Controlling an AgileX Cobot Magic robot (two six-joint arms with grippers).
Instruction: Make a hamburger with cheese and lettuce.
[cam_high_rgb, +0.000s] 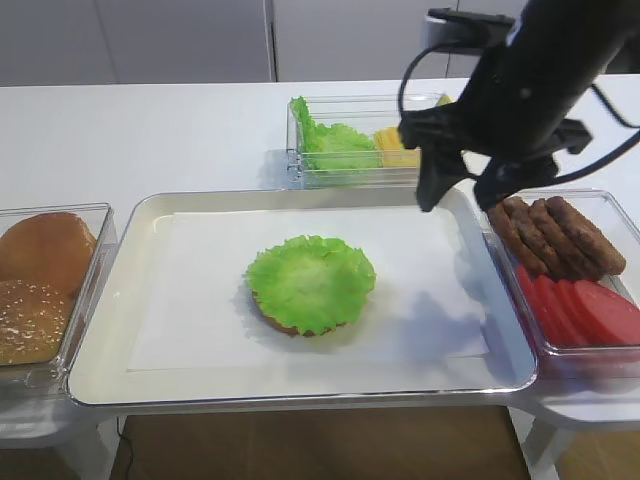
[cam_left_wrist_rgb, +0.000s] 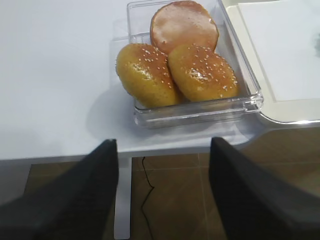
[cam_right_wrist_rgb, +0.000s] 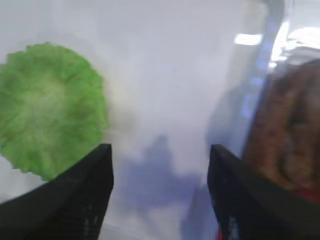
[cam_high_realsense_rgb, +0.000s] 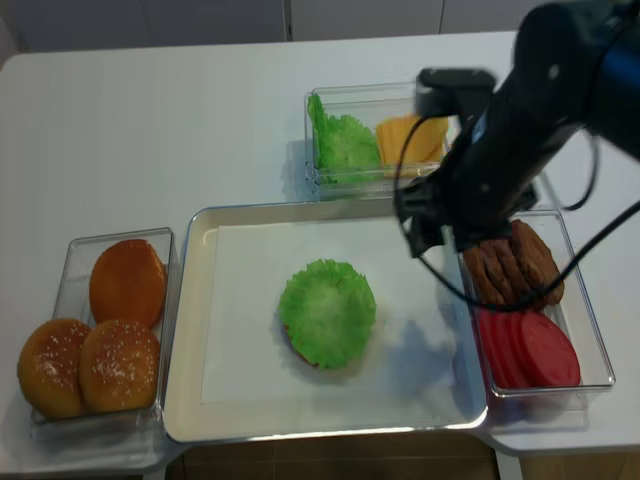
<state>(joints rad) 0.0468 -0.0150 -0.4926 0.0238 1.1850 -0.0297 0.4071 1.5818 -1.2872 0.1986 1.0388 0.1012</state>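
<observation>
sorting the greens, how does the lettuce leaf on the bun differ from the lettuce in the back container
The lettuce on the bun lies flat and spread as one round leaf on the tray; the lettuce in the container stands bunched and crumpled against the clear wall beside the cheese. Both are bright green and frilly.

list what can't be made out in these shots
- Bun: both high views, the lettuce covers its face; only a brown rim shows.
- Cheese: first high view, the right arm hides a small part of it.
- Right gripper: its wrist view is blurred; fingers' bases cut off by the bottom edge.
- Patties: right wrist view, just a brown blur.
- Left gripper: in neither high view; fingers' bases run off its wrist view's bottom edge.
</observation>
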